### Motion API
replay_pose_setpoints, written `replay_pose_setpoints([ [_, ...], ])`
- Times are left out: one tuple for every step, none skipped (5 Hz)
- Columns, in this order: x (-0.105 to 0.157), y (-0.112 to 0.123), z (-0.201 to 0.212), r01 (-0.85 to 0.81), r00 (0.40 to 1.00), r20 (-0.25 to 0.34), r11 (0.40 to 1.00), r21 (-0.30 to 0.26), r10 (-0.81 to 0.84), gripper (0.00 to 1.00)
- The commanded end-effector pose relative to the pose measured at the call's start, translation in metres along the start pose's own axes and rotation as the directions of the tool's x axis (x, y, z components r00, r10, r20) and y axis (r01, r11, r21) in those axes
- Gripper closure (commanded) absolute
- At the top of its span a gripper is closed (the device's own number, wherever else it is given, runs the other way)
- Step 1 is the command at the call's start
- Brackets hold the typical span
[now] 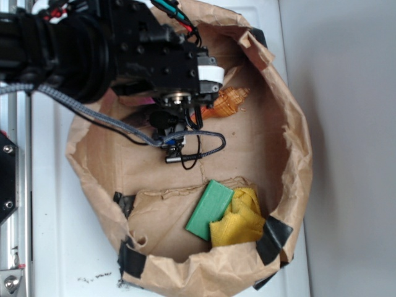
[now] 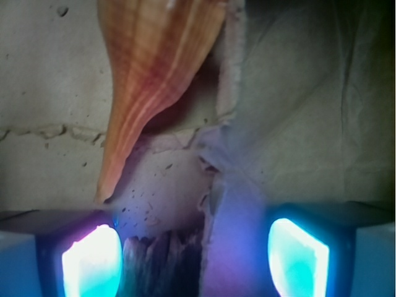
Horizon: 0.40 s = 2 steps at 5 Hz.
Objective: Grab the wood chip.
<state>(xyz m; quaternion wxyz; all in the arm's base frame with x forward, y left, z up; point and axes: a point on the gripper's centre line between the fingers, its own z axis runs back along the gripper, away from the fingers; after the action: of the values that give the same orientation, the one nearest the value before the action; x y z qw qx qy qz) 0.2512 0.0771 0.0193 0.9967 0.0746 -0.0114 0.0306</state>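
Wood chip (image 2: 162,263): seen in the wrist view low between the glowing pads (image 2: 91,263), nearer the left-hand pad, long axis apparently toward the orange seashell (image 2: 151,80). End effector (image 2: 192,260): spread wide, nothing held, straddling the chip over brown paper (image 2: 322,105).

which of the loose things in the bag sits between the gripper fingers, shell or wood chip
The wood chip, grey-brown and rough, lies between the lit fingers; the orange shell lies beyond them.

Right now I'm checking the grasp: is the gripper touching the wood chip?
Cannot tell. In the wrist view the wood chip sits between the open gripper fingers, hard beside the left pad, but glare hides any contact. The exterior view hides the chip.
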Motion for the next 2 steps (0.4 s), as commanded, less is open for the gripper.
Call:
replay_pose_setpoints([
  [0.0102,-0.0031,0.0014,-0.023,0.999,0.045,1.0,-0.004,0.023,1.0],
  [0.0118,-0.0037,0.0005,-0.039,0.998,0.047,0.999,-0.001,0.039,1.0],
])
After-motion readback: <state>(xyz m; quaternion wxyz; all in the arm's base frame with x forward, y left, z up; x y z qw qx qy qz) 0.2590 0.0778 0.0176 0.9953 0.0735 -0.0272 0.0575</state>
